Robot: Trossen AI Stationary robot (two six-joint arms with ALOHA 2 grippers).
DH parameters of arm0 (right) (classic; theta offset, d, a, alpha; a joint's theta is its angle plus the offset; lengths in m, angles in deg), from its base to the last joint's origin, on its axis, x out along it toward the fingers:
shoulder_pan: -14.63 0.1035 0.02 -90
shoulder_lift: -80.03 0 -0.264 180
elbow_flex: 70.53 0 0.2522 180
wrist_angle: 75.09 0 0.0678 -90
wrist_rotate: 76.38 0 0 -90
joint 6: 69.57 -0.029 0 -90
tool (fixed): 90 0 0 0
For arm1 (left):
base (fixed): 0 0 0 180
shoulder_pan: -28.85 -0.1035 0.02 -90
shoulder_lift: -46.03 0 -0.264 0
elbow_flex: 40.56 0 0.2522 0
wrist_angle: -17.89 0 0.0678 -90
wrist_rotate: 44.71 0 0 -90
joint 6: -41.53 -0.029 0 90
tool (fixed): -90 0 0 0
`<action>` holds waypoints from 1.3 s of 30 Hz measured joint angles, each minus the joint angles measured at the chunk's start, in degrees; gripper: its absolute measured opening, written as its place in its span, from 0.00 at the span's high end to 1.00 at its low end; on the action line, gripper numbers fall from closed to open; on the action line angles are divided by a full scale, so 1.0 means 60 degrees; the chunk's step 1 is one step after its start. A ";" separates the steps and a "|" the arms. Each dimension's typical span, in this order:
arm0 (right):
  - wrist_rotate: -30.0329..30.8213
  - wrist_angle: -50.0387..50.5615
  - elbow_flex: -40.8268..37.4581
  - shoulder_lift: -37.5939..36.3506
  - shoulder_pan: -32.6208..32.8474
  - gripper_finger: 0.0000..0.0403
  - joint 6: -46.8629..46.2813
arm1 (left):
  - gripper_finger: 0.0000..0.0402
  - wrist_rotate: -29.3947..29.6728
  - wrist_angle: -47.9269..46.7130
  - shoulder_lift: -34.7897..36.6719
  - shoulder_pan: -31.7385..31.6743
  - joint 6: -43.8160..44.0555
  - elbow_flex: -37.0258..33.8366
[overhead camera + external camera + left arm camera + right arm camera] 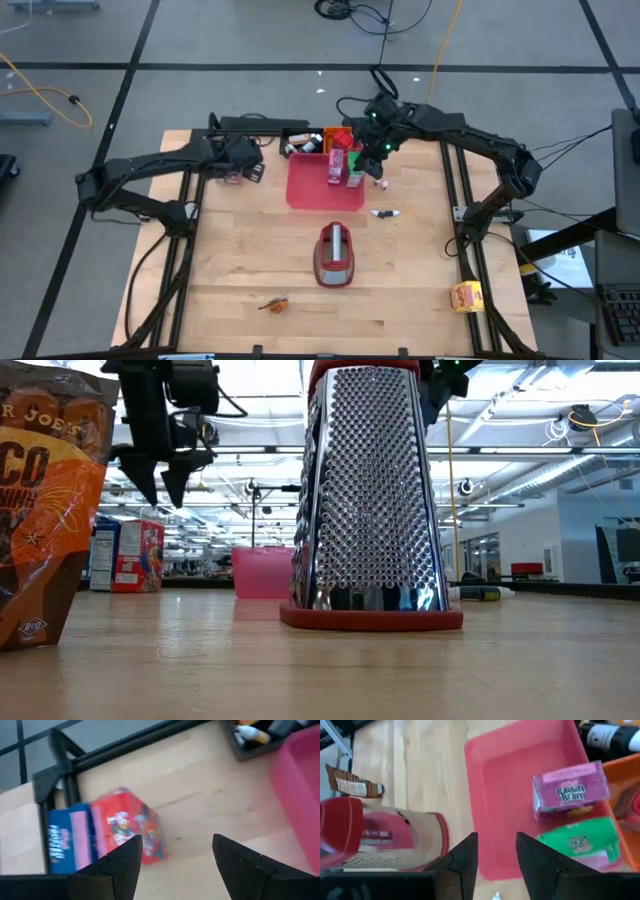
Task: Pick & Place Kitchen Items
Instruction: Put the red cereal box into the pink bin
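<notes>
Left end effector (243, 168) hangs over the far-left part of the tabletop (400, 290), clear of the surface, its fingers (117, 865) standing well apart and holding nothing. Directly under it, near the far-left corner, sits a blue-red-white carton (102, 835), untouched; in the low view this carton (127, 555) stands upright on the far side, with the end effector (158, 475) raised above and in front of it. To the right, against the far edge, a pinkish-red tray (305, 190) rests flat on the tabletop; a pink carton (570, 792) and a green carton (580, 840) stand side by side along its right wall, with an orange container (622, 785) just beyond them. A dark bin (298, 142) holding small items lies at the tray's far-left corner. Right end effector (380, 150) is positioned over the tray's far-right corner; its fingers (465, 862) are partly apart with an empty gap between them, clamped on nothing. A tiny white bottle (380, 184) lies just outside the tray's right wall, and a second small bottle (385, 213) lies nearer the middle of the tabletop. A red and grey grater (335, 255) occupies the centre of the tabletop, between the tray and the near edge. A small orange-brown piece (275, 303) lies toward the near edge, left of the grater. A yellow carton (465, 296) sits at the near-right corner, well apart from both arms.
</notes>
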 joint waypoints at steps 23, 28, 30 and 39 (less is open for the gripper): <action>0.0207 -0.0636 -0.0506 0.0000 0.0091 0.71 -0.0001 | 0.39 -0.0341 -0.0218 -0.0645 -0.1618 -0.0537 0.0000; 0.0189 -0.0639 -0.0506 0.0000 0.0091 0.71 -0.0004 | 0.39 -0.0239 -0.0199 -0.1344 -0.1624 -0.0573 0.0005; 0.0189 -0.0639 -0.0506 0.0000 0.0091 0.71 0.0000 | 0.39 -0.0154 -0.0214 -0.1526 -0.1658 -0.0573 0.0007; 0.0202 -0.0639 -0.0506 0.0000 0.0091 0.72 0.0024 | 0.60 -0.0063 -0.0282 -0.1772 -0.1683 -0.0507 0.0011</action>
